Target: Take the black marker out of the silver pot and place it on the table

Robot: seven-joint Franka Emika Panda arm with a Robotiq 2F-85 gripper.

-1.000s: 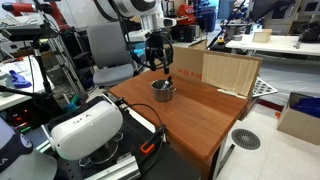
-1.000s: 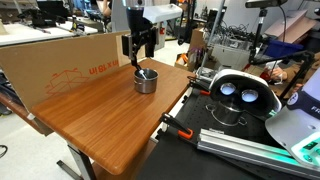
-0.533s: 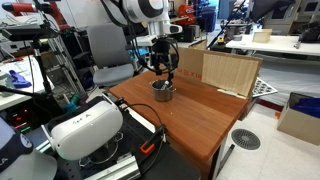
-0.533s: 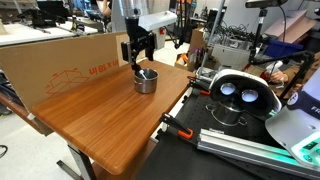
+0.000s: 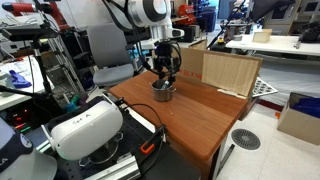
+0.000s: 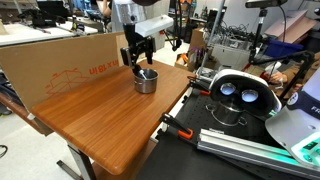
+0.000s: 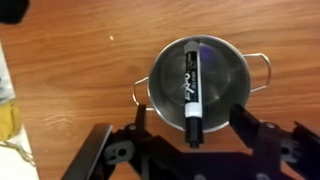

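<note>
The silver pot (image 7: 200,80) sits on the reddish-brown table (image 7: 80,60); it also shows in both exterior views (image 5: 163,91) (image 6: 146,81). The black marker (image 7: 192,88) lies inside the pot, its dark cap end sticking over the near rim between my fingers. My gripper (image 7: 192,128) is open, lowered right above the pot, one finger on each side of the marker and not touching it. In both exterior views the gripper (image 5: 163,73) (image 6: 139,63) hangs just over the pot.
A pale plywood board (image 5: 230,72) stands behind the pot, and a cardboard box (image 6: 60,60) lines the table's far edge. A white headset (image 6: 238,92) and a clamp (image 6: 178,128) sit off the table edge. Bare tabletop (image 6: 110,115) lies around the pot.
The gripper has come down a little closer to the pot and shifted slightly over it. The pot and marker have not moved.
</note>
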